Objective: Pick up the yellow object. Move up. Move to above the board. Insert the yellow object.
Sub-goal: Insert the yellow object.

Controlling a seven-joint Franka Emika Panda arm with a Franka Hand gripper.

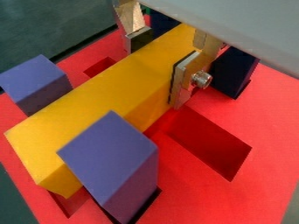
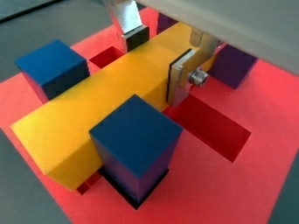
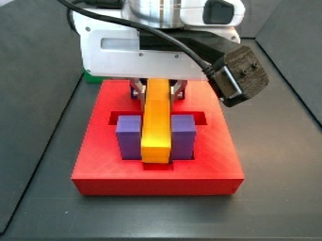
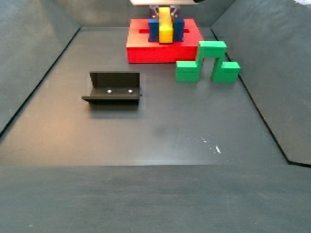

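The yellow object (image 1: 105,114) is a long yellow-orange bar lying level along a slot of the red board (image 1: 263,122). It runs between two purple blocks (image 1: 35,83) (image 1: 111,162) at one end and two blue ones at the other (image 2: 135,140). My gripper (image 1: 160,63) straddles the bar's middle, one pad on each long side, shut on it; this shows in both wrist views (image 2: 158,59). In a side view the bar (image 3: 156,122) sits between the blocks on the board (image 3: 157,177), under the gripper (image 3: 156,89). Whether it rests on the slot floor is hidden.
A side view shows the board (image 4: 152,53) at the far end of the dark floor. A green arch-shaped piece stands beside it. The fixture (image 4: 113,88) stands nearer. An open cross slot (image 1: 216,144) lies beside the bar.
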